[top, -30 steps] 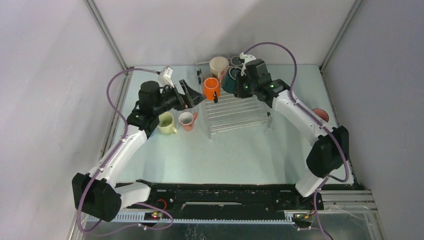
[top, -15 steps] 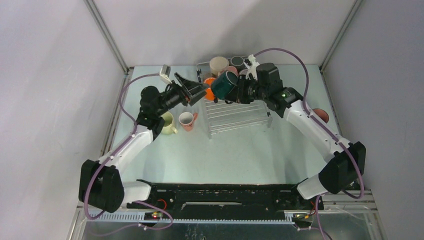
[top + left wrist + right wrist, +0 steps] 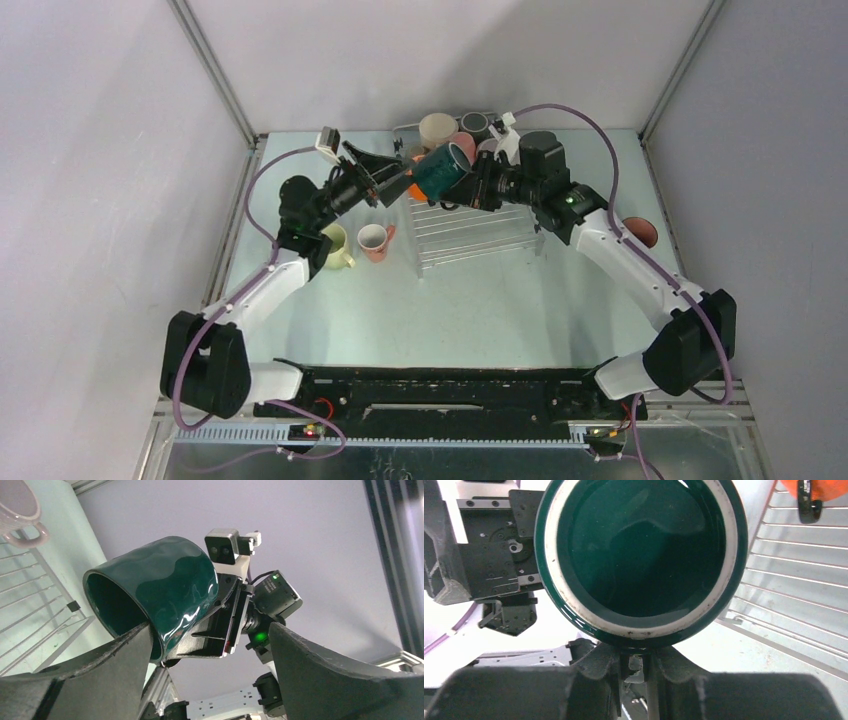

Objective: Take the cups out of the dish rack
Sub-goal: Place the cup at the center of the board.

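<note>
Right gripper (image 3: 472, 188) is clenched on the dark teal mug (image 3: 440, 170). Its fingers pinch the mug below the rim, but we cannot tell which part. The mug hangs in the air on its side above the left end of the dish rack (image 3: 480, 235), mouth toward the left arm.

Left gripper (image 3: 385, 178) is released, jaws spread wide, just beside the mug's rim. We cannot tell whether it touches.

We note an orange mug (image 3: 412, 190), cream mug (image 3: 437, 128) and pink mug (image 3: 464, 143) at the rack's far end. Pale green mug (image 3: 333, 246) and small pink cup (image 3: 373, 240) stand on the table left of it.
</note>
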Available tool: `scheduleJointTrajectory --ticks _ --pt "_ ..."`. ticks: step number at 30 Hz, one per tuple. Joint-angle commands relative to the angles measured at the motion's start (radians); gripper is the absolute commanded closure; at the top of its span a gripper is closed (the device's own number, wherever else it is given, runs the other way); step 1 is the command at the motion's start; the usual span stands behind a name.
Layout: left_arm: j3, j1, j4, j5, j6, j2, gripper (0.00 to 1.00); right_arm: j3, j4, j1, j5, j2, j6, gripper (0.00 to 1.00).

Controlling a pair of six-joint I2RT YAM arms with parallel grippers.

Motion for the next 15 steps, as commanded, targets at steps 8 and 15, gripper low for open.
scheduleJointTrajectory --ticks 8,15 --pt "-0.003 -0.023 0.182 0.024 -0.135 0.028 0.19 -0.040 0.301 0.007 -0.148 -0.051 0.144 1.00" --pt "0.013 -0.041 0.274 0.026 -0.214 0.065 0.45 -0.084 0.405 0.016 -0.193 -0.049 0.217 1.00"
